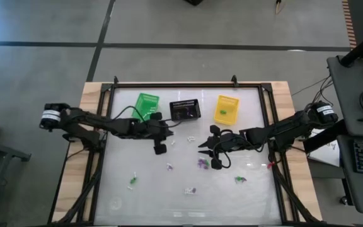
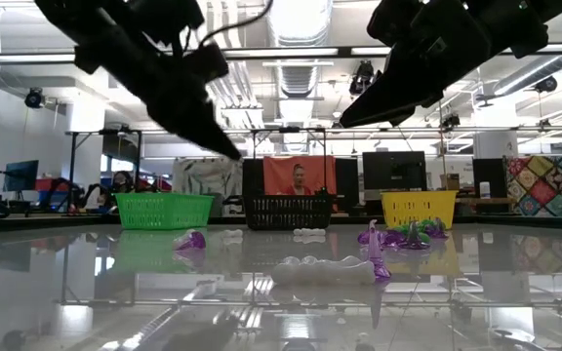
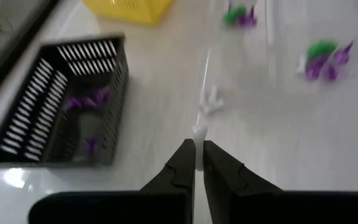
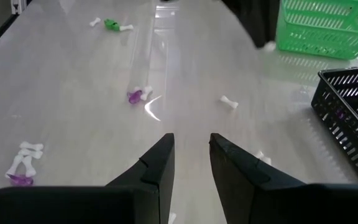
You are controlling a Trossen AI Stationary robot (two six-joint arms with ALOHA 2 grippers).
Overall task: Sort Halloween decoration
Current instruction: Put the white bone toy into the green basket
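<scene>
Your left gripper (image 3: 196, 155): clamped on a white trinket (image 3: 198, 132), beside the black basket (image 3: 61, 106) | your right gripper (image 4: 190, 155): fingers apart, trinkets scattered ahead.

tiny trinkets (image 1: 201, 163) on the table, shapes too small

Bright overhead light glares off the glossy table (image 1: 252, 189); left wrist view blurred
</scene>
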